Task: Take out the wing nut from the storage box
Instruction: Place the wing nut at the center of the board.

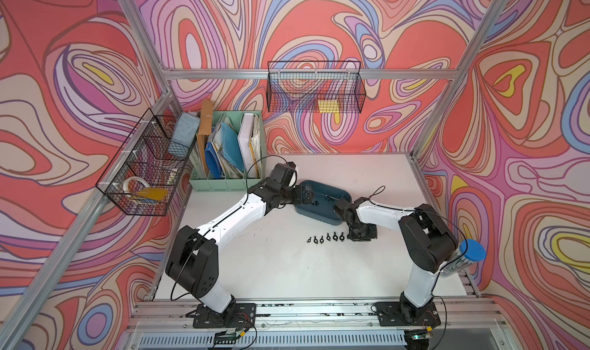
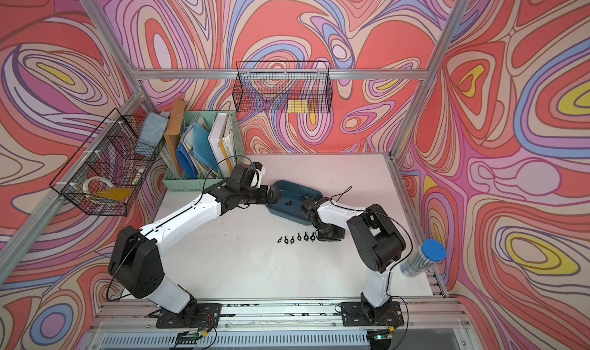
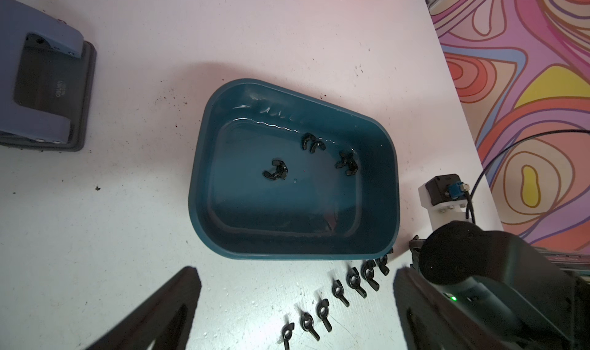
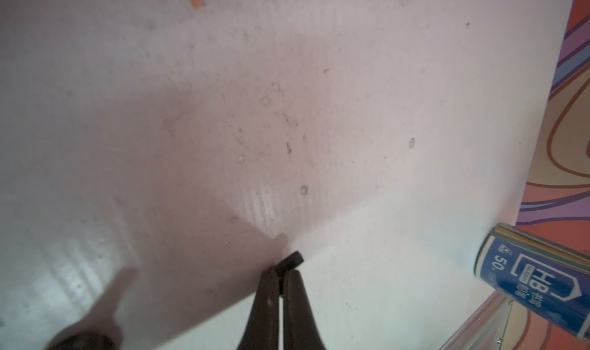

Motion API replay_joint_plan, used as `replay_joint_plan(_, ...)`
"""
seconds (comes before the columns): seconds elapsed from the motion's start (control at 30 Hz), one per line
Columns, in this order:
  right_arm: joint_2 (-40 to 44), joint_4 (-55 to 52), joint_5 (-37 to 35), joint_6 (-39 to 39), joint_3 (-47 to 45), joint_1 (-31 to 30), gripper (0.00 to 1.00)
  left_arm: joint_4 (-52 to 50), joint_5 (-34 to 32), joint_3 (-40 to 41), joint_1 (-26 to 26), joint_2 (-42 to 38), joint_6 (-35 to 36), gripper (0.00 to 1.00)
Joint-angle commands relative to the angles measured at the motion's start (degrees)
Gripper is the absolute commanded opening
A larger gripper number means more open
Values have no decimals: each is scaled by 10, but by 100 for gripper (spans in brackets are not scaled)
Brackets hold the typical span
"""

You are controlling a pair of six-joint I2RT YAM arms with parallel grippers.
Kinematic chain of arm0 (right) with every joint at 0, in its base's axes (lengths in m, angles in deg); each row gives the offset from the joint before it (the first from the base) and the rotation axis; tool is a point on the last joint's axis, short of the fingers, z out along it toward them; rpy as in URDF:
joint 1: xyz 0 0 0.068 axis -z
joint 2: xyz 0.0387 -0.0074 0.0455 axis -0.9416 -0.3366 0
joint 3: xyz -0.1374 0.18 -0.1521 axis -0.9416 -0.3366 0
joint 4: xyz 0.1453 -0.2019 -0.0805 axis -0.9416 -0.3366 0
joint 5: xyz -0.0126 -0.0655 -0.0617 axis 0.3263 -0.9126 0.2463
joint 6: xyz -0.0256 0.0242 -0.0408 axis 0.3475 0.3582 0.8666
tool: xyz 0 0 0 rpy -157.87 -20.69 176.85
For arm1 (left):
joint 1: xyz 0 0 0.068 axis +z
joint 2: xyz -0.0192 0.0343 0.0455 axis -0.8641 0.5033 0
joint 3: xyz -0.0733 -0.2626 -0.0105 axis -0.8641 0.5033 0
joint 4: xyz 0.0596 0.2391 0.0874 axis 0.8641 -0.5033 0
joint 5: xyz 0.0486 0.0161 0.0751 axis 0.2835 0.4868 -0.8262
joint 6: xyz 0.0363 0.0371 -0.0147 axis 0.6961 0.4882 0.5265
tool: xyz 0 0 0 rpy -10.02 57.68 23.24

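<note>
Left gripper (image 3: 295,270) is hanging spread wide and holding nothing over the left end of the storage box (image 3: 201,172). Loose wing nuts (image 3: 276,172) are lying on the box floor, clear of both grippers. A row of nuts (image 3: 338,292) is sitting on the desk (image 3: 127,204) just beside the box. At its right end, outside the box, the right gripper (image 4: 282,271) is pinching one wing nut (image 4: 292,259), jaws clenched, low over the desk. Judged small, light, rigid, slick; a flat wing is offering the surest hold.
</note>
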Motion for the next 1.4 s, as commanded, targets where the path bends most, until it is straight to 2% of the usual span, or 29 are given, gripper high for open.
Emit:
replay_joint_plan(0.0,-20,-10,-32,15,-1,-2,0,0,-3,11,3,-22,-1,99)
replay_joint_plan(0.2,-39,25,20,18,1,-3,1,-3,-4,12,3,-25,-2,99)
replay_joint_plan(0.4,-56,49,63,12,4,-6,17,-5,-5,10,3,-24,-2,99)
replay_joint_plan(0.77,-46,51,72,1,7,-10,22,-5,-1,6,3,-20,-3,99)
replay_joint_plan(1.0,21,43,57,-6,15,-9,35,-11,0,-3,3,-18,2,99)
replay_joint_plan(1.17,93,38,59,-18,3,5,37,-13,3,-9,3,-17,4,99)
replay_joint_plan(1.37,158,69,110,-9,-56,70,36,-15,11,-16,3,-12,2,99)
